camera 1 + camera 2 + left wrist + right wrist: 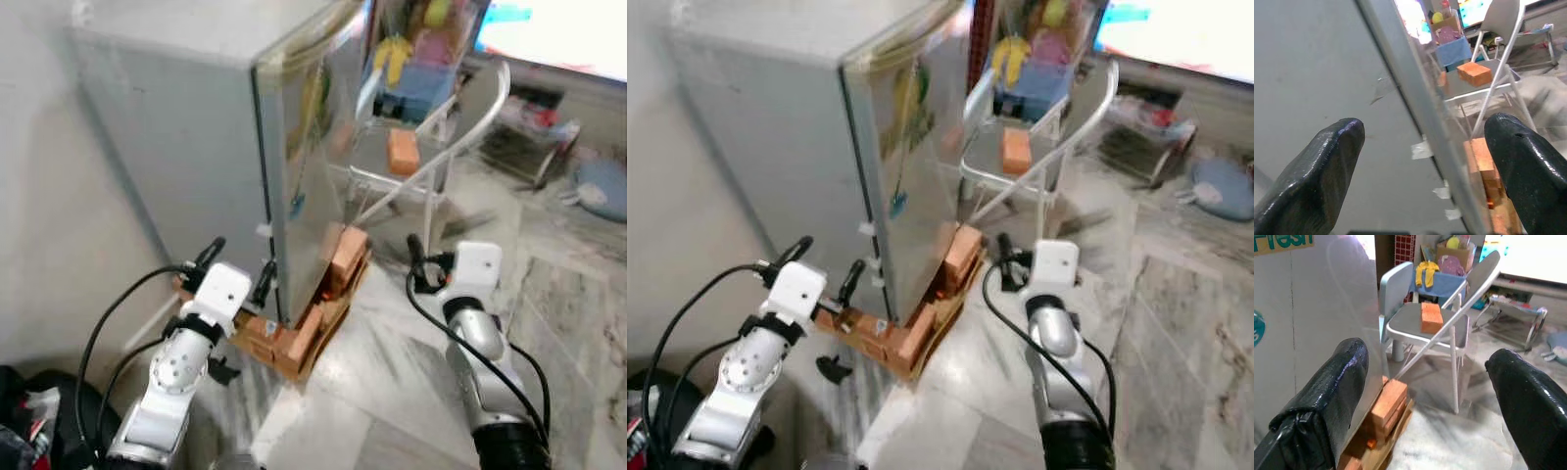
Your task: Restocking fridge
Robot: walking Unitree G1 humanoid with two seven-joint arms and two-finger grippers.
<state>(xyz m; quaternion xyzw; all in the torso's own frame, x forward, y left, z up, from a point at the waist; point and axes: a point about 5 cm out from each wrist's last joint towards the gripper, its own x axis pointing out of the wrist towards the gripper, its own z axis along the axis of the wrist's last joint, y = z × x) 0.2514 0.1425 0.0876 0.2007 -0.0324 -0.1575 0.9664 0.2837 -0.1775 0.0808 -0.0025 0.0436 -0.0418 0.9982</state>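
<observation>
The fridge [196,147] stands shut at about eleven o'clock, its corner edge between the two spread fingers of the left tool [238,268], which grips nothing, while the right tool [1425,396], also wide open and empty, hangs at about one o'clock. From where I stand, the base of bricks [304,333] and planks under the fridge looks the weak spot: a hard tug on the door could shift or rock it. Farther off at one o'clock, the folding chair [431,147] carrying an orange block [403,152] sits near enough that a swinging door might hit it.
</observation>
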